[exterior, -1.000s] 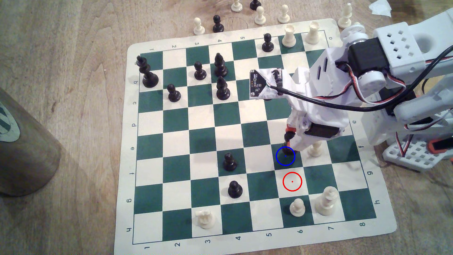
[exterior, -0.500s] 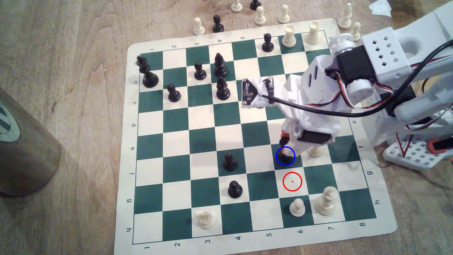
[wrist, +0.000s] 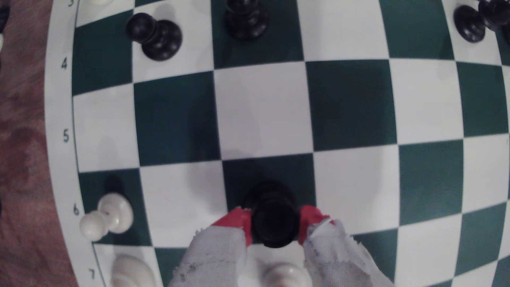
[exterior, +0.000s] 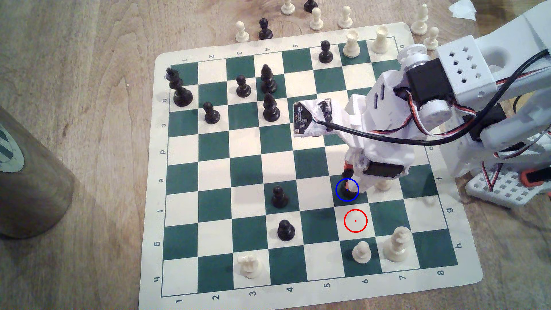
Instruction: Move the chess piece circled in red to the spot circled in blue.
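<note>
we see our claw [wrist: 274, 225] clamped on the black chess piece [wrist: 273, 223], red fingertips [wrist: 237, 220] either side, over the blue-ringed dark green square [exterior: 340, 198] directly beneath it.

My arm [exterior: 465, 68] is white printed plastic with black servo blocks and a perforated housing. A black cable and red-white-black wires loop along it. My claw [wrist: 274, 225] has red fingertips [wrist: 234, 220] wrapped in frayed white cloth.

Exterior view looks steeply down on the whole board [exterior: 167, 155] — wrist view, close, straight down — sharing its near squares.
</note>
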Tool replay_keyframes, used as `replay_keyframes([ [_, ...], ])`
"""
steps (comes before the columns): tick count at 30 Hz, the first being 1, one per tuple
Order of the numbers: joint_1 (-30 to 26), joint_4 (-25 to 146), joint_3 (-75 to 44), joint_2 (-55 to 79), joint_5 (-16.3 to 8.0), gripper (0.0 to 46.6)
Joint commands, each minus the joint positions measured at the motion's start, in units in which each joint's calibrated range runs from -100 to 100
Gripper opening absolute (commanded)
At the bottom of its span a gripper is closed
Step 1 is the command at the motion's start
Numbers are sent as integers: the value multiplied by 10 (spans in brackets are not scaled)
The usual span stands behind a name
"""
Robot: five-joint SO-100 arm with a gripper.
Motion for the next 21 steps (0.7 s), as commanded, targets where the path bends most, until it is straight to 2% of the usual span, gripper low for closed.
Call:
replay_keyframes([
  [1, 0, -11, -15, 4, 1, 14],
  [2, 0, -13, -14, 4, 1, 18],
  [8, -1, -15, -11, -20, -5, 168],
  [9, -1, -11, -10, -30, -5, 179],
  [13, -4, 21, -20, -69, -6, 200],
  [21, -21, 175, -102, -138, -4, 200],
])
